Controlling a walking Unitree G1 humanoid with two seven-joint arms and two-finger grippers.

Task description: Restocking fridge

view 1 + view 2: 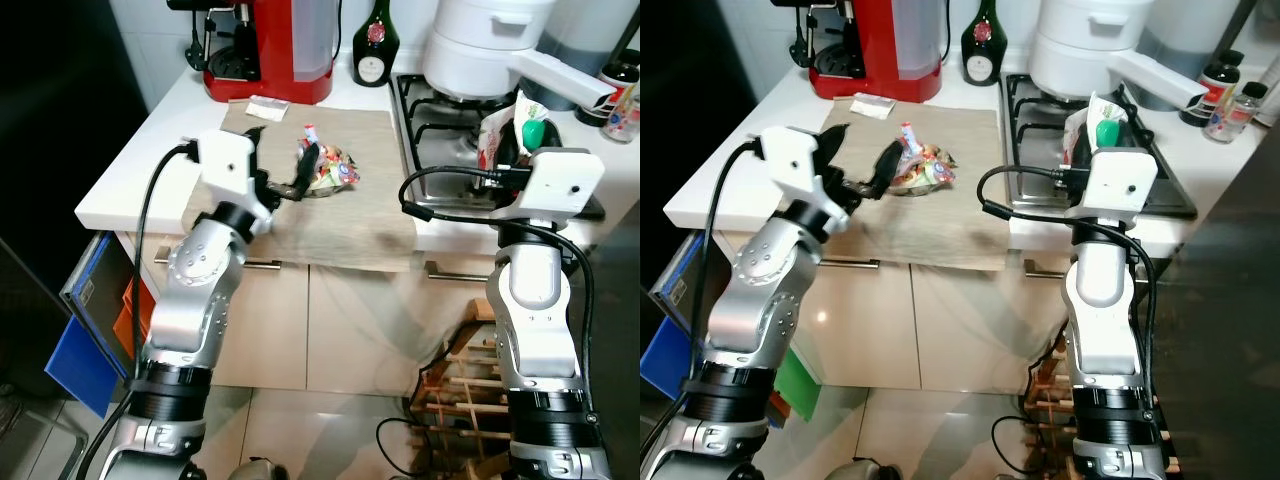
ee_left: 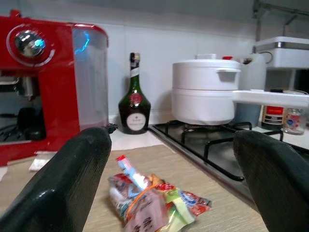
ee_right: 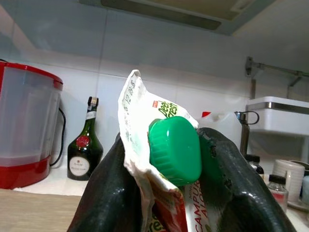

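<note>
Reaching over the bench with one claw spread, the other clamped.
Left claw [image 1: 283,165] gapes wide just short of the crinkly snack packet [image 1: 328,168] mid-frame on beige cloth [image 1: 340,215]; right claw [image 3: 178,193] pinches a green-capped carton [image 3: 169,145], lower half hidden, right of frame over the hob [image 1: 440,125].

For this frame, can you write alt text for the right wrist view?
The right gripper is clamped on a carton with a green screw cap, held upright. Behind stand a dark bottle and a red coffee machine.
</note>
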